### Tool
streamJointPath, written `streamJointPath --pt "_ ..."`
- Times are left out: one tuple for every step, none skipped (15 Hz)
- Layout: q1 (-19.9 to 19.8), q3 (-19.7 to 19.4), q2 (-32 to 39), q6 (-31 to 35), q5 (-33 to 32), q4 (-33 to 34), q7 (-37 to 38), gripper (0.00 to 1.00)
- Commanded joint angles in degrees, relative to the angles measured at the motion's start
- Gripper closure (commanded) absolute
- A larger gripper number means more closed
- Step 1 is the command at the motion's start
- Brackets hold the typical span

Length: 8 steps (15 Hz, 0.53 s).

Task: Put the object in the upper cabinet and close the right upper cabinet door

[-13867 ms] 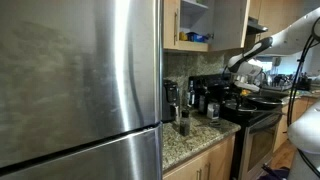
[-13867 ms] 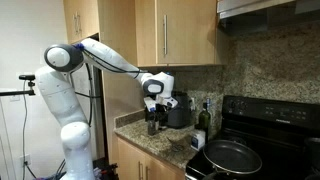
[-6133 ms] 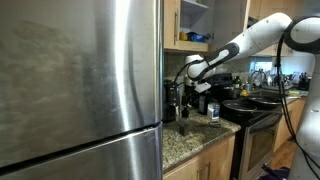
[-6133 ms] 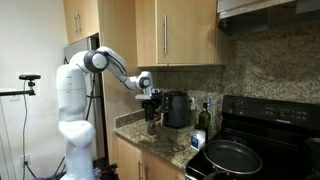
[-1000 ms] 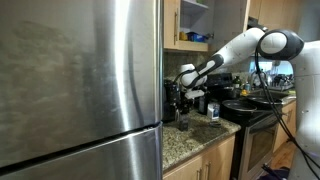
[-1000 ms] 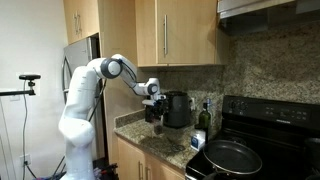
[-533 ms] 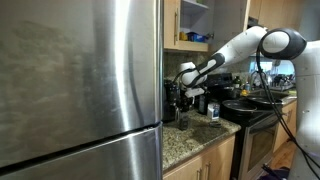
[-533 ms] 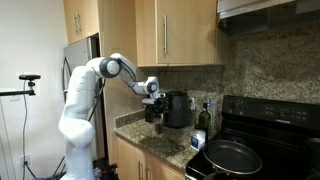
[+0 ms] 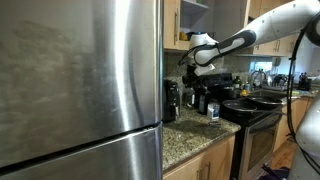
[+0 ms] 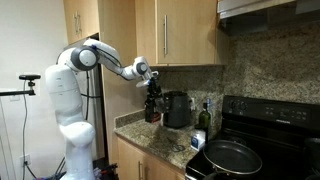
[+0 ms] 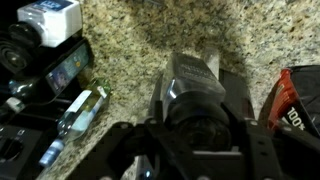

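Note:
My gripper (image 10: 151,84) is shut on the object (image 10: 153,103), a dark grinder-like cylinder with a clear glass body, and holds it in the air well above the granite counter (image 10: 150,138). In the wrist view the object (image 11: 192,72) fills the space between the fingers of the gripper (image 11: 197,122), with the counter far below. In an exterior view the gripper (image 9: 196,52) hangs just below the upper cabinet (image 9: 194,18), which stands open and shows a pale shelf. The right upper cabinet door (image 9: 230,22) is swung out.
A black coffee maker (image 10: 178,108) and a green bottle (image 10: 203,120) stand on the counter. A stove with a dark pan (image 10: 230,156) is beside them. A steel fridge (image 9: 80,90) fills the near side. A blue item (image 9: 196,38) lies on the cabinet shelf.
The gripper has risen from lower over the counter to cabinet-bottom height, taking the object up with it. The arm has straightened upward.

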Motion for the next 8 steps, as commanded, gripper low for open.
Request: streamJointPath --pt "-2.03 2.39 -14.42 3.54 -4.27 -8.44 3.75 0.67" --pt "-1.95 2.59 -17.68 1.92 -2.92 -9.14 2.54 0.67" --pt "-2.42 3.00 -10.29 0.80 -1.74 -3.87 1.75 0.42" --pt "-2.57 3.36 -13.62 0.76 -1.54 -5.28 1.61 0.42" --pt "-2.66 3.55 -16.12 0.76 -1.38 -6.58 1.50 0.42" --pt "-2.72 3.62 -17.64 0.78 -1.30 -7.62 1.43 0.67" --pt "-3.35 3.73 -18.33 2.46 -1.42 -7.18 2.72 0.67" --pt "-4.22 3.89 -19.93 4.75 -1.57 -6.80 5.08 0.67"
